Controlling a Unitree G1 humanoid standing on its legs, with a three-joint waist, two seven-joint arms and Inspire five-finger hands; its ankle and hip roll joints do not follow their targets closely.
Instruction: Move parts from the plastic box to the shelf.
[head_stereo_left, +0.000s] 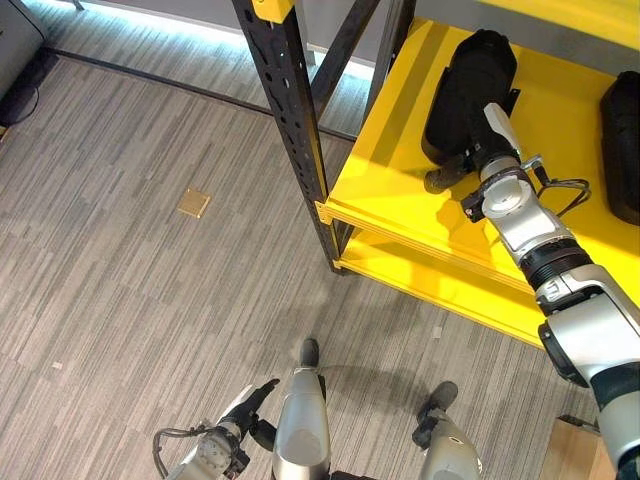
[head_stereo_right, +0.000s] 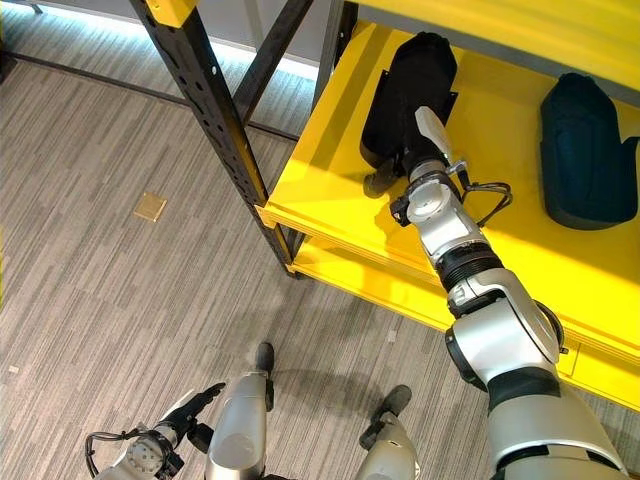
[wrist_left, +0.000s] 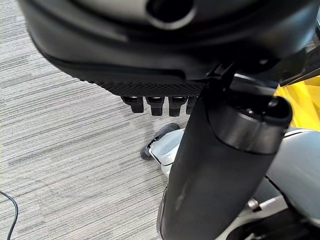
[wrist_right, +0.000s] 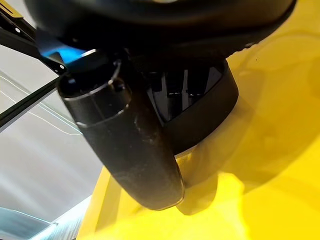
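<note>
On the yellow metal shelf my right hand opens at the black part; left hand relaxed

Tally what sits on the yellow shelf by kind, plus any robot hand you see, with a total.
Black parts on the yellow shelf: 2, left black part, right black part
Robot hands: 2, right robot hand at the left black part, left robot hand low over the floor
Total: 4
</note>
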